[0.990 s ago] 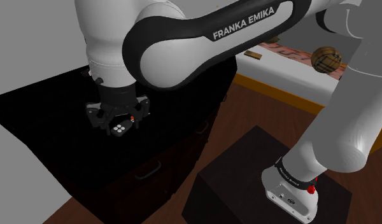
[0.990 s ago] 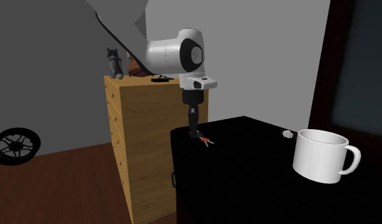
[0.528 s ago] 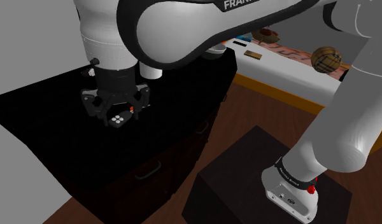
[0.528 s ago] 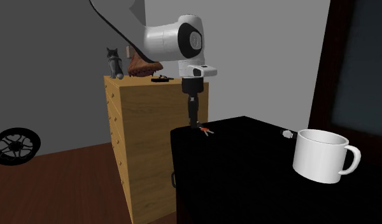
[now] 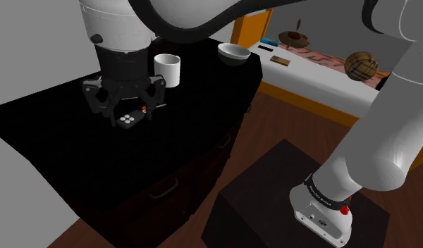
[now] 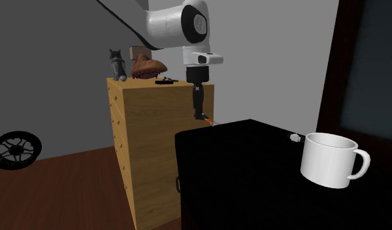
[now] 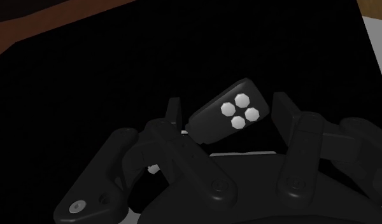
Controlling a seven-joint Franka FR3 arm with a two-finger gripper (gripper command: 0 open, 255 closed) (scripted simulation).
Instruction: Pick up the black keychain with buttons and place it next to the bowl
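Four-button keychain (image 7: 229,118) in jaws, bowl (image 5: 233,53) apart

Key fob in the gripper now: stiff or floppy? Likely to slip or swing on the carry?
The black keychain looks like one rigid block with four white buttons, so it is probably stiff and light. It sits tilted between the fingers of the gripper, so it may pivot. The small red piece at its end looks loosely attached and would likely swing.

Black keychain (image 7: 229,118) — four white buttons — tilted aloft; bowl (image 5: 233,52) well apart.
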